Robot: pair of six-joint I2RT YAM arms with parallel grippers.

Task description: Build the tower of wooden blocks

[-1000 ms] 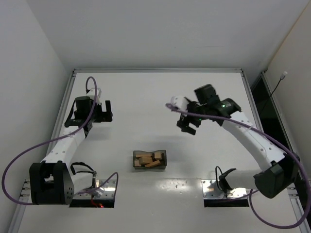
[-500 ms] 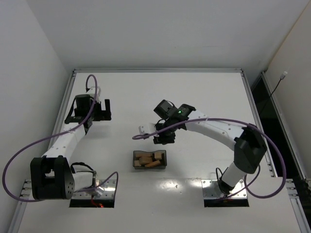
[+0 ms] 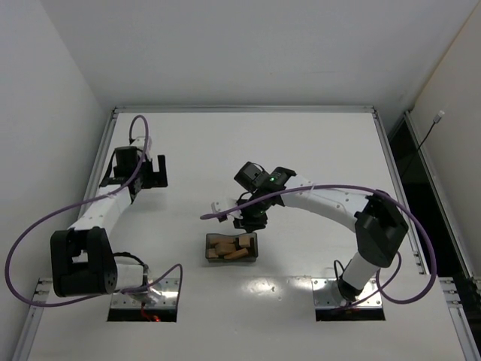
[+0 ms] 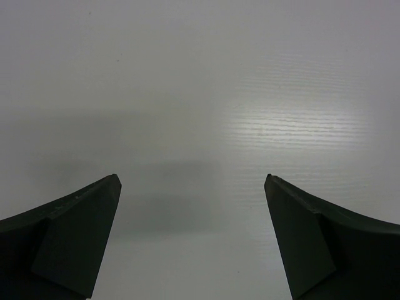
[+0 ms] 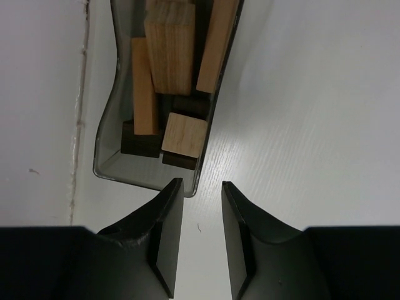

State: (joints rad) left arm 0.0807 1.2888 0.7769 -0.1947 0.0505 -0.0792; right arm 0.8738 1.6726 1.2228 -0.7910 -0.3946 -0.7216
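Observation:
No stacked wood block tower shows in any view. Loose light tan blocks [image 3: 225, 247] and dark brown cubes [image 5: 140, 141] lie in a dark translucent tray [image 3: 208, 242] at the table's middle front. The right wrist view shows the tray's near corner [image 5: 103, 164] with tan blocks [image 5: 169, 47] inside. My right gripper [image 3: 249, 222] hovers at the tray's far right corner. Its jaws [image 5: 202, 185] stand a little apart with nothing between them. My left gripper [image 3: 156, 172] is wide open and empty [image 4: 192, 179] over bare table at the far left.
The white table has raised rails along its left edge [image 3: 100, 162] and far edge [image 3: 240, 109]. Purple cables loop off both arms [image 3: 225, 211]. Two arm base plates [image 3: 143, 297] sit at the near edge. A thin seam [image 5: 80, 94] runs beside the tray.
My right arm has swung from the right back of the table to the tray's far edge. My left gripper has drifted slightly left and away.

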